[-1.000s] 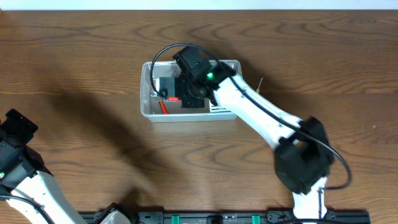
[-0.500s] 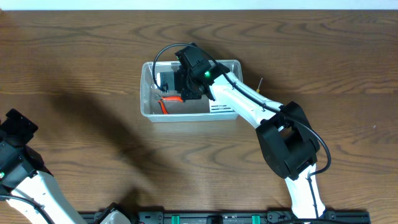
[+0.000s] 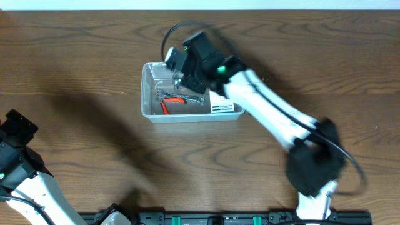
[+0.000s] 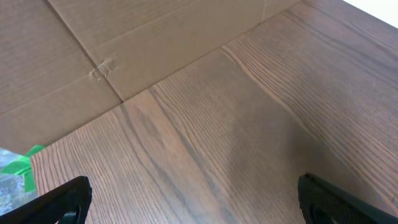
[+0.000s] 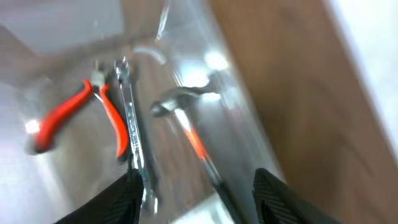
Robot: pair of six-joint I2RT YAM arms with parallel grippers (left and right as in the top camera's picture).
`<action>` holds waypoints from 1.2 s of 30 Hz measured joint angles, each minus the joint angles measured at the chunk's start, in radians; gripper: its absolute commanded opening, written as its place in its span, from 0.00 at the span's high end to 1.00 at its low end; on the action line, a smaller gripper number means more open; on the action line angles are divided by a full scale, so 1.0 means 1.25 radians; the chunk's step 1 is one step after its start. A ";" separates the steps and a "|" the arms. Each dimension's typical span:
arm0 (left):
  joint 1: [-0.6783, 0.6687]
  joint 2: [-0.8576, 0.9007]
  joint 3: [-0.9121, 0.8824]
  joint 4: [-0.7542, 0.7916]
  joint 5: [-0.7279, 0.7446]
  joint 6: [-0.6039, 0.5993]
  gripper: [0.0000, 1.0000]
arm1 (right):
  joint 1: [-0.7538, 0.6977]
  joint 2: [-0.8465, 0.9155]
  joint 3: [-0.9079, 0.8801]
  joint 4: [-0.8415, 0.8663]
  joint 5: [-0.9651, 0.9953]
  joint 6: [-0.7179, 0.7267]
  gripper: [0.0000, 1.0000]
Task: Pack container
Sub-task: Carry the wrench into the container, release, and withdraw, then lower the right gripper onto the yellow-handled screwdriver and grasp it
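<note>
Right gripper (image 5: 202,199) partly open, empty, above container (image 3: 145,94) at its 12 o'clock rim, pliers (image 5: 81,118), wrench (image 5: 132,137), hammer (image 5: 186,118) inside, left gripper (image 4: 205,202) agape, empty

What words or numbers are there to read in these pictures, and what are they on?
On the white printed item at the right end of the container: rows of dark print, too small to read.
On the wrench, pliers and hammer inside it: too blurred, no marks can be read.
On the cardboard in the left wrist view: no print shows.
No text can be read anywhere.
</note>
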 measured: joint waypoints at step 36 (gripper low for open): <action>0.000 0.000 0.000 0.000 0.000 0.000 0.02 | -0.308 0.062 -0.256 -0.174 -0.060 0.876 0.59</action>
